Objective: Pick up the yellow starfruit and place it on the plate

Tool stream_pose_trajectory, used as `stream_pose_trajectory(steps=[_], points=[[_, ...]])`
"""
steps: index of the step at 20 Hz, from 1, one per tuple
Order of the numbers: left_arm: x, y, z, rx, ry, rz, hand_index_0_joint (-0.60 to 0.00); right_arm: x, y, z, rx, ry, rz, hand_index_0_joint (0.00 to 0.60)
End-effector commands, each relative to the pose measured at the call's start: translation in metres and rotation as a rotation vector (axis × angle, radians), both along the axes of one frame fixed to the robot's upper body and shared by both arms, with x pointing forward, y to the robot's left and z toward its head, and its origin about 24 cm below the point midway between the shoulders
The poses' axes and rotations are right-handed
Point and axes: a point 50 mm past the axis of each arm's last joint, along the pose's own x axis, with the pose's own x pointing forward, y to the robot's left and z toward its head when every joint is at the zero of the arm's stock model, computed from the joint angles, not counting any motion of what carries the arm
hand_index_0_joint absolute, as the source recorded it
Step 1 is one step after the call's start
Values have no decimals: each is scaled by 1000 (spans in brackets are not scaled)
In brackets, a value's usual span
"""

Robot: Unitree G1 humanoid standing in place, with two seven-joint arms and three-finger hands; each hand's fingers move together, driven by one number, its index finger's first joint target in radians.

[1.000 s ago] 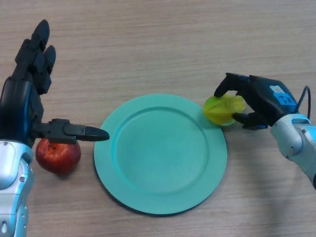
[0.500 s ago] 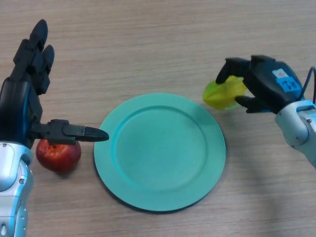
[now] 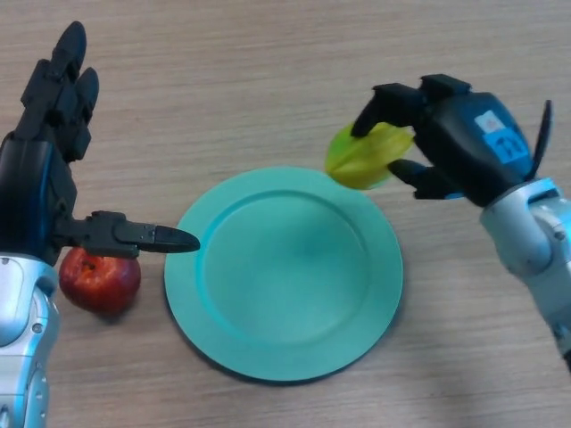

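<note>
The yellow starfruit hangs in the air over the far right rim of the green plate. My right hand is shut on it, fingers on its far side and thumb on its near side. The plate lies flat at the middle of the wooden table, with nothing on it. My left hand stands open at the left edge, fingers pointing away and thumb stretched toward the plate's left rim.
A red apple lies on the table just left of the plate, partly under my left thumb. Bare wooden table stretches beyond the plate.
My right hand has lifted the starfruit off the table and carried it left and up, from beside the plate's right rim to above that rim. The left hand has hardly moved.
</note>
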Motion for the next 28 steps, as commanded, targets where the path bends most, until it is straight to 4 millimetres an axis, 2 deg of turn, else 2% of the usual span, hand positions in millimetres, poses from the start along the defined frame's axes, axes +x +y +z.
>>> stream_pose_trajectory(steps=[1, 3, 7, 10, 11, 14, 16, 17, 18, 19, 20, 24, 28], points=[[-9, 10, 40, 1, -232, 6, 0, -11, 13, 26, 32, -116, 63, 600], [-10, 10, 40, -5, -231, 3, 0, -16, 23, 18, -14, -151, 84, 600], [-12, 11, 39, -16, -235, 7, 0, -29, 46, -8, 22, -15, 150, 600], [-13, 10, 40, -19, -233, 4, 0, -33, 55, -20, 41, 29, 182, 600], [-13, 9, 38, -19, -228, 5, 0, -36, 55, -26, 171, 128, 182, 600], [-16, 8, 37, -17, -228, 3, 0, -38, 54, -26, 270, 181, 159, 600], [-16, 8, 37, -14, -222, 5, 0, -38, 54, -24, 287, 184, 150, 403], [-17, 8, 37, -12, -220, 5, 0, -38, 53, -22, 299, 179, 144, 252], [-17, 8, 37, -9, -220, 6, 0, -38, 52, -19, 313, 172, 139, 153], [-19, 8, 38, -5, -220, 4, 0, -39, 51, -14, 346, 164, 132, 18], [-20, 8, 38, -7, -220, 3, 0, -39, 52, -12, 354, 159, 131, 0], [-22, 8, 39, -26, -223, 5, 0, -43, 48, -4, 420, 188, 140, 0], [-24, 7, 39, -29, -212, 4, 0, -45, 30, 14, 513, 210, 129, 0]])
